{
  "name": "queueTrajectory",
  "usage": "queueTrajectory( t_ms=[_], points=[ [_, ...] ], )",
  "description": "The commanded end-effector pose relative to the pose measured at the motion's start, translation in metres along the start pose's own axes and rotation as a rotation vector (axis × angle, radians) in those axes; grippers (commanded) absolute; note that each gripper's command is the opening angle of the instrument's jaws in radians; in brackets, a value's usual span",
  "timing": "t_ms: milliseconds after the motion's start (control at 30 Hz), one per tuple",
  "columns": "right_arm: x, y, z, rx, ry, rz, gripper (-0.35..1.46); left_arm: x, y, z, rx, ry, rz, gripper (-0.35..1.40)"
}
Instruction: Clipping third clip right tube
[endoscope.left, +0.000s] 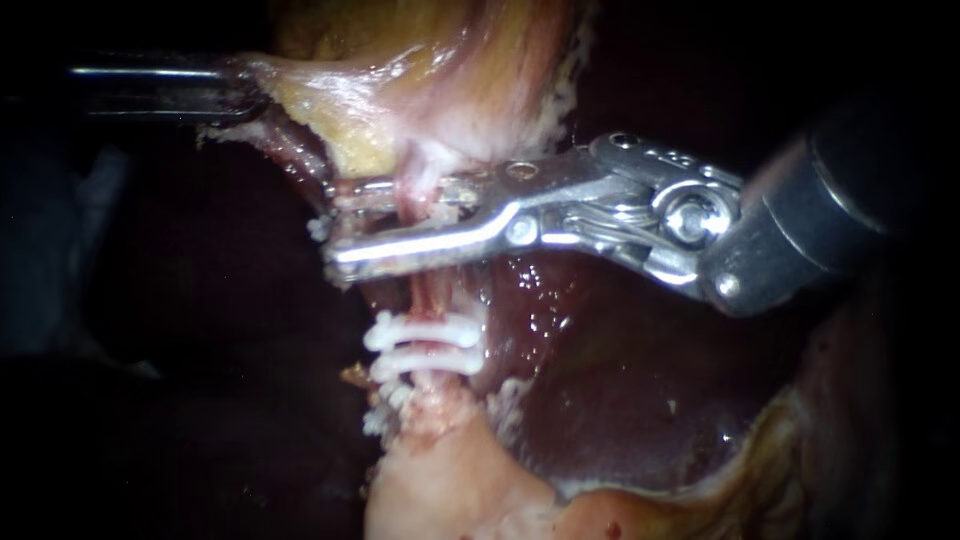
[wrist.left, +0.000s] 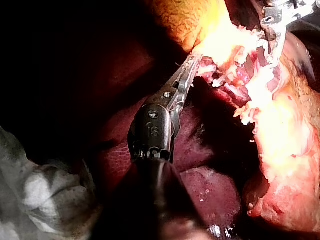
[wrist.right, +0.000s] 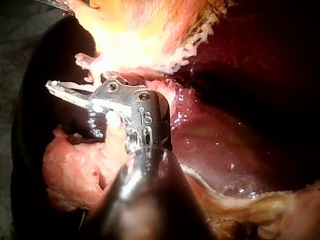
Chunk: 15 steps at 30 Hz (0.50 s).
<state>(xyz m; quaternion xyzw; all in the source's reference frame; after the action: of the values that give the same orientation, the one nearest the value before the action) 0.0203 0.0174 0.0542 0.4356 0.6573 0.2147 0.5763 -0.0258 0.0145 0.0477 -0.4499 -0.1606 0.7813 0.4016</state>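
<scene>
In the endoscope view, the silver right instrument is seen coming in from the right, with its hinge and dark shaft on that side. Its two long jaws are held apart, one above the other, and a clear gap is seen between them. The thin pink tube is placed in this gap and is crossed by both jaws, but it is not pressed by them. Whether a clip is carried inside the jaws cannot be told.

The tube runs down from the yellowish-pink gallbladder to a pale pink lump of tissue. Two white plastic clips are fixed across the tube, one just under the other, and they lie below the lower jaw, apart from it. The dark red, wet liver is seen beside the tube and under the right instrument.

The dark left instrument enters from the left. A pale edge of the gallbladder is drawn out to its tip, and the jaws are closed together on this edge. In the left wrist view, the narrow metal jaws of the left instrument are buried in the bright yellowish tissue ahead of it. In the right wrist view, the right instrument is stretched out under the gallbladder.
</scene>
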Motion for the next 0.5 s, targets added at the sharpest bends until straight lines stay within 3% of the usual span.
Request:
queueTrajectory(
  t_ms=[33,500],
  points=[
    [-0.0001,0.0000,-0.0002,0.000,0.000,0.012,0.41,0.0000,0.0000,0.0000,-0.001,0.000,0.001,-0.35],
    [-0.0004,0.0002,-0.0011,0.000,0.004,0.070,0.15,0.0000,0.0000,0.0000,-0.001,0.000,0.000,-0.35]
  ],
)
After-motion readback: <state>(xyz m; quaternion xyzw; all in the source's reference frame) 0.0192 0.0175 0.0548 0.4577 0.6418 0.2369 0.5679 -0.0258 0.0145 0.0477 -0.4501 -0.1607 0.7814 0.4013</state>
